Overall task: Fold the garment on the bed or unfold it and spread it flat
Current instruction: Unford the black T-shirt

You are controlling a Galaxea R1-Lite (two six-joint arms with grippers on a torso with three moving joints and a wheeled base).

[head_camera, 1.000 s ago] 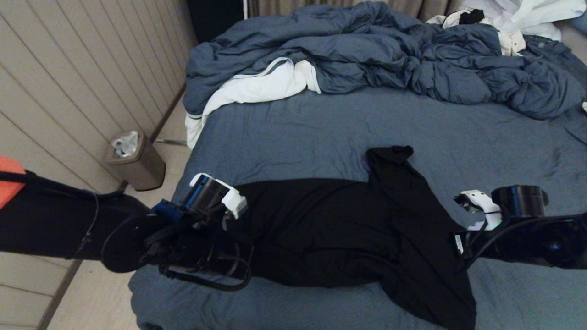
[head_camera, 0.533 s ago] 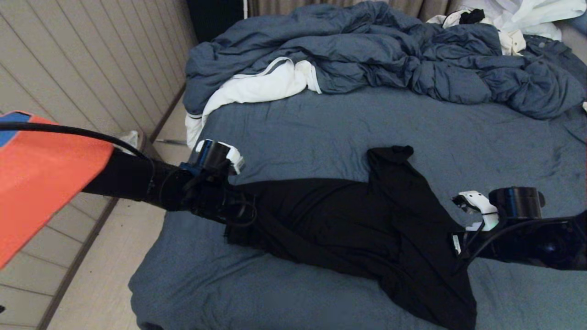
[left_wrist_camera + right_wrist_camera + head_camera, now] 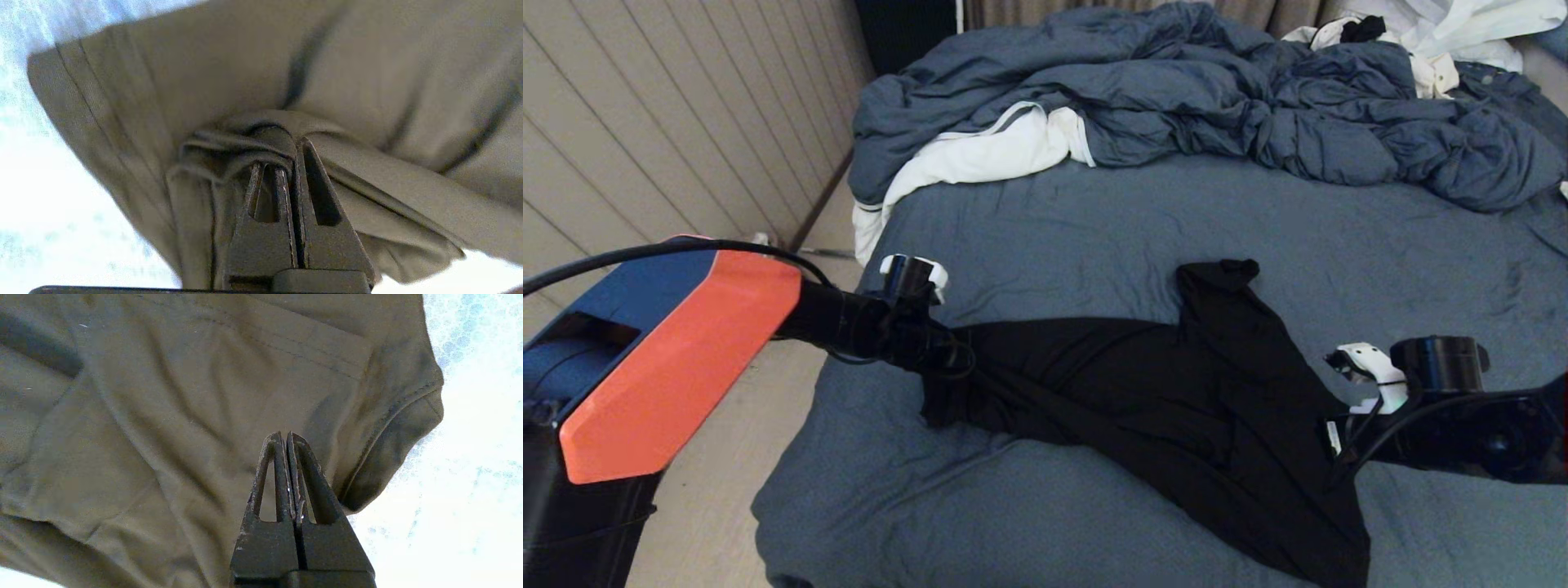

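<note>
The black garment point(image 3: 1135, 392) lies stretched across the near half of the bed point(image 3: 1094, 229), one sleeve pointing to the far side. My left gripper point(image 3: 939, 363) is at the garment's left end, raised a little off the sheet. In the left wrist view it point(image 3: 292, 143) is shut, with a bunched fold of the garment point(image 3: 367, 61) wrapped over one fingertip. My right gripper point(image 3: 1335, 420) sits at the garment's right edge. In the right wrist view it point(image 3: 284, 435) is shut, its tips over the garment point(image 3: 163, 416) beside a sleeve hem point(image 3: 392, 416).
A rumpled blue duvet point(image 3: 1217, 98) with white lining point(image 3: 980, 155) fills the far side of the bed. White clothes point(image 3: 1445, 33) lie at the far right corner. Floor point(image 3: 711, 490) and a panelled wall run along the bed's left edge. Bare sheet lies between garment and duvet.
My left gripper has carried the garment's left end down and towards the far left. The cloth has narrowed and drawn taut there. The right gripper has barely moved.
</note>
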